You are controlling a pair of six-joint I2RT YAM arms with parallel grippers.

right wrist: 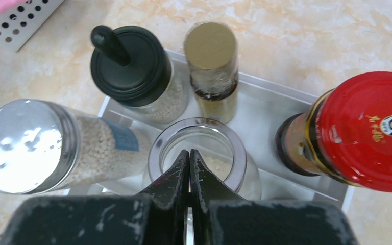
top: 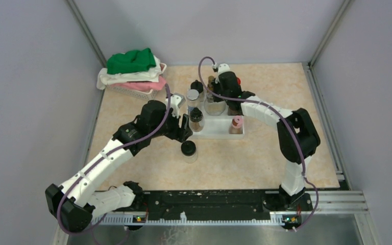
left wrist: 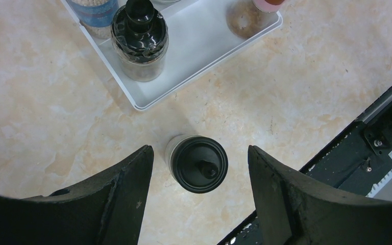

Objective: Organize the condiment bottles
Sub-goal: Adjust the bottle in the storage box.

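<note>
Jars crowd the white tray (top: 215, 134) at the middle of the table (top: 265, 163), but one black-capped jar (left wrist: 198, 163) stands alone on the bare top, just off the tray's corner at about seven o'clock in the overhead view. The left gripper (left wrist: 200, 153) hangs straight above it, its claw wide and empty, one finger at nine o'clock and one at three o'clock of the cap. How far the tips stand above the glass cannot be told. The right gripper (right wrist: 189, 155) is pinched tight on nothing over a clear jar (right wrist: 235, 171) inside the tray, with a red-lidded jar (right wrist: 367, 130) at three o'clock and a slim gold-capped bottle (right wrist: 212, 66) at twelve. The step in hand looks like fetching the stray jar. The next move likely calls for lowering the left fingers past the cap, closing on the glass body and lifting it upright. A likely place for it is the free stretch of the tray's front row, between the other black-topped jar (left wrist: 139, 41) and the pink-capped jar (top: 237, 123) — set down without knocking either neighbour.
</note>
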